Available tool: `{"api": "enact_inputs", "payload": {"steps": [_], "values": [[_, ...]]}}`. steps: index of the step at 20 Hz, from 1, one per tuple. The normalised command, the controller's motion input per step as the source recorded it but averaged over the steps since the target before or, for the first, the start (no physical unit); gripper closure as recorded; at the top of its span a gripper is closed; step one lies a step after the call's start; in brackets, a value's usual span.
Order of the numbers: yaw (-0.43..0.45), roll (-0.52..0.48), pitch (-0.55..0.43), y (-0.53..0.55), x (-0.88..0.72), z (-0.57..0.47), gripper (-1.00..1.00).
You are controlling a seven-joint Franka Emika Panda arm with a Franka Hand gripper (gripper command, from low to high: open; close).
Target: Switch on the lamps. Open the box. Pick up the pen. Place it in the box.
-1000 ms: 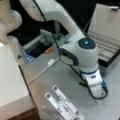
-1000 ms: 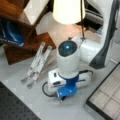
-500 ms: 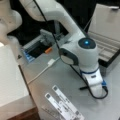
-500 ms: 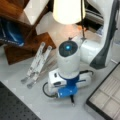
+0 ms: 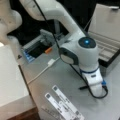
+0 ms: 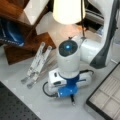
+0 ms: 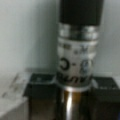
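Your tool (image 7: 75, 100) is low over the grey desk (image 5: 62, 85), its two dark fingers (image 7: 41, 86) closed on the pen (image 7: 77, 50), which fills the wrist view between them. In a front view the pen's (image 5: 83, 87) black tip pokes out left of the tool (image 5: 96, 86). The box (image 5: 107, 42) lies open at far right, and the lamp (image 6: 68, 11) glows. The pen looks light, rigid and smooth, likely slippery; hold it at its silvery middle.
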Motion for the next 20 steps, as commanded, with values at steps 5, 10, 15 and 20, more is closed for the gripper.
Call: {"api": "enact_inputs", "payload": {"steps": [5, 10, 15, 20], "values": [[-0.245, 0.021, 0.133, 0.10, -0.01, 0.29, 1.00], [-0.276, 0.022, 0.094, 0.05, -0.01, 0.25, 1.00], [-0.436, 0.018, 0.038, 0.01, -0.07, 0.31, 1.00], [-0.451, -0.040, -0.005, 0.04, -0.18, 0.33, 1.00]]}}
